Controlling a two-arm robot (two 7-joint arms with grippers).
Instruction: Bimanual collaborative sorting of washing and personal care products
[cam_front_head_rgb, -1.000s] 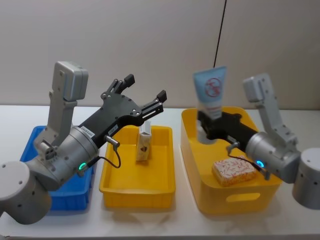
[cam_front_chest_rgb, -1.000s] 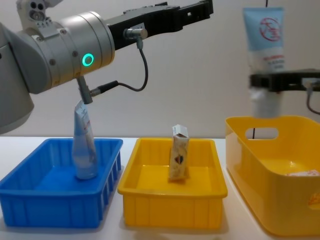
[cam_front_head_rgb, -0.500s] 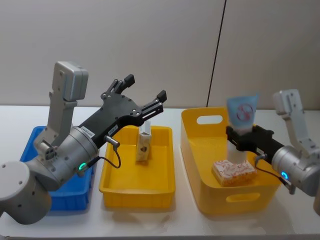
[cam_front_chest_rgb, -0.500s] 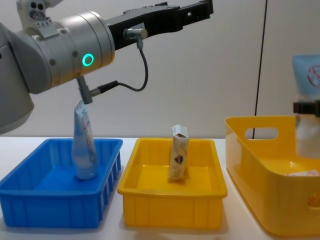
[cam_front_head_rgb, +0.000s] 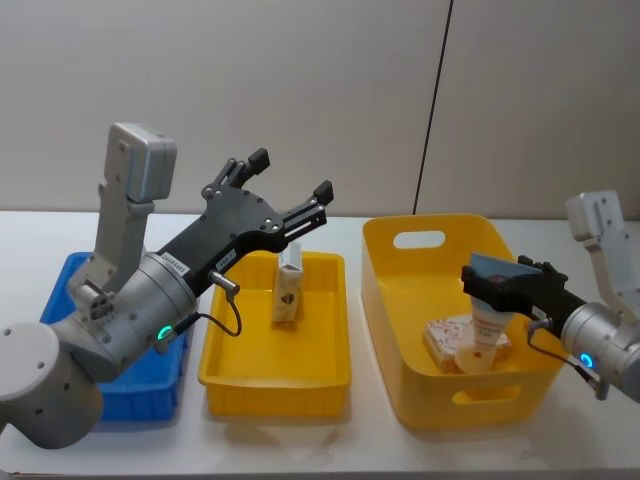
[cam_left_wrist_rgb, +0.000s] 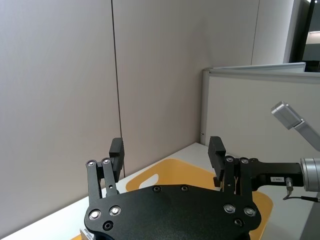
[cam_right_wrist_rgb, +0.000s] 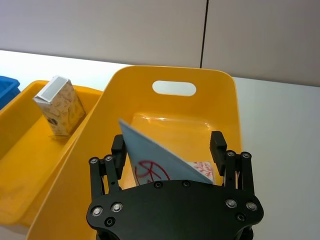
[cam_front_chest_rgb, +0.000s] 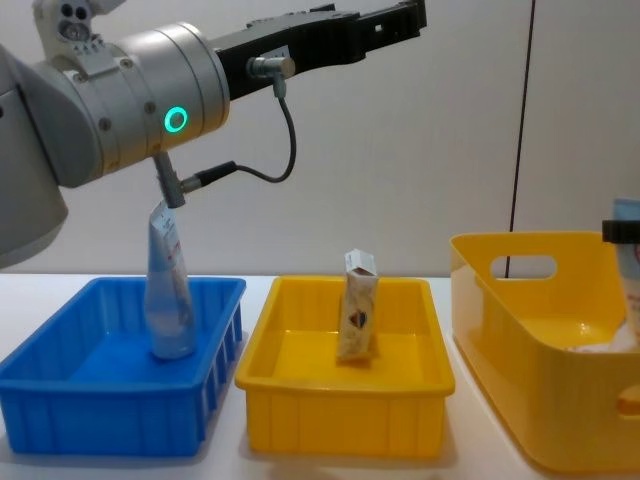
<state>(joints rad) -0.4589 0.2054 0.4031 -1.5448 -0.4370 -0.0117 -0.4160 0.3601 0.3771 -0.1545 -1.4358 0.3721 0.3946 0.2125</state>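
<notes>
On the white table stand three bins in a row: a deep yellow tub with handle slots at the robot's right, a shallow yellow tray in the middle, and a blue tray at the left. Above the middle tray hangs the left gripper, raised high, its fingers spread wide with nothing between them. Over the tub's right side sits the right gripper, lowered within the tub's walls, its fingers opening around the white squeeze tube with red print, which points cap-down into the tub with its flat blue-tinted end up. Just beside that tube, on the tub's floor, lies the small white carton with orange pattern. Upright in the middle tray stands the taller narrow cream carton. Leaning upright in the blue tray is a clear, bluish tube.
</notes>
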